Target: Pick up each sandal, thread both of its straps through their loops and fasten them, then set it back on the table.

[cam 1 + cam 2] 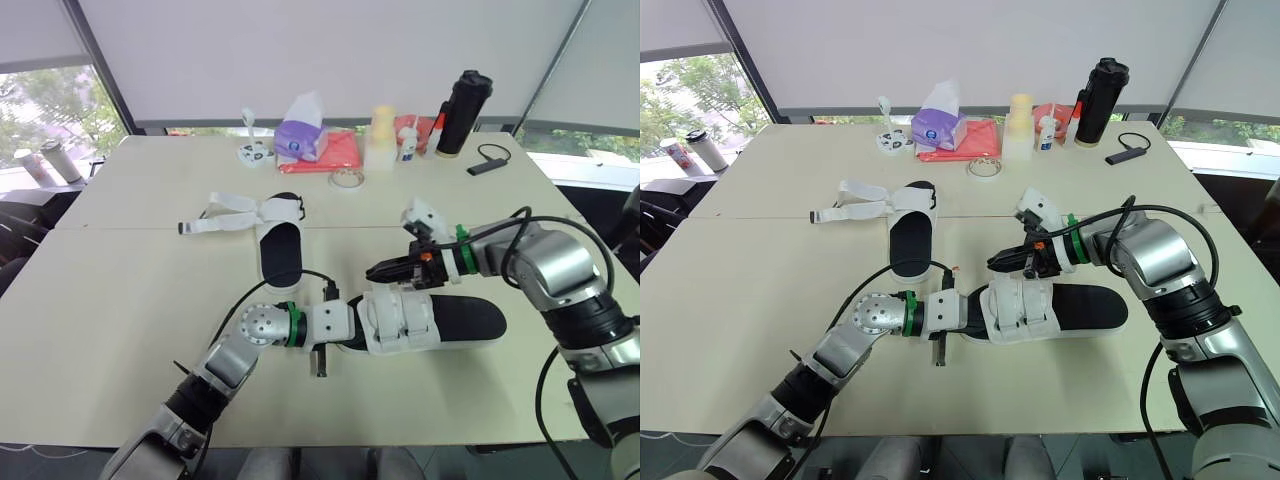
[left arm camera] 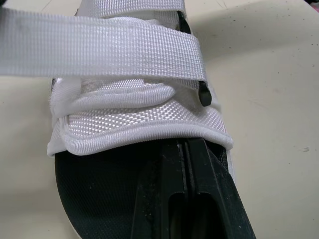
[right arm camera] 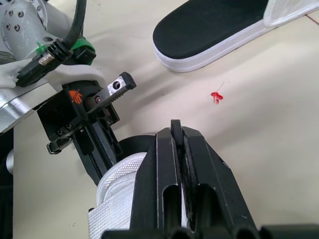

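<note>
Nearest you, the left gripper [image 2: 185, 147] has its fingers pressed together. They lie flat on the black footbed of the near sandal [image 1: 460, 320], at its left end, with the tips right up against the white straps [image 1: 400, 318]. That sandal lies flat on the table [image 1: 120, 300], centre-front, lengthwise left to right. Both straps are wrapped across the upper, and one band runs through a dark loop [image 2: 204, 95].

Just behind it, your right gripper [image 1: 380, 270] hovers over the strap block with its fingers closed tight. I cannot tell whether webbing is nipped between them. A red thread scrap [image 3: 216, 96] lies on the table close by.

Further back, the second sandal [image 1: 280, 250] lies flat with its heel toward the robot, well apart from both grippers. Its loose straps [image 1: 225, 218] are splayed out to the left, unfastened.

Along the far edge are a tape roll [image 1: 347, 178], a purple tissue pack [image 1: 300, 135], a red cloth [image 1: 338, 152] and a black bottle [image 1: 462, 112].
</note>
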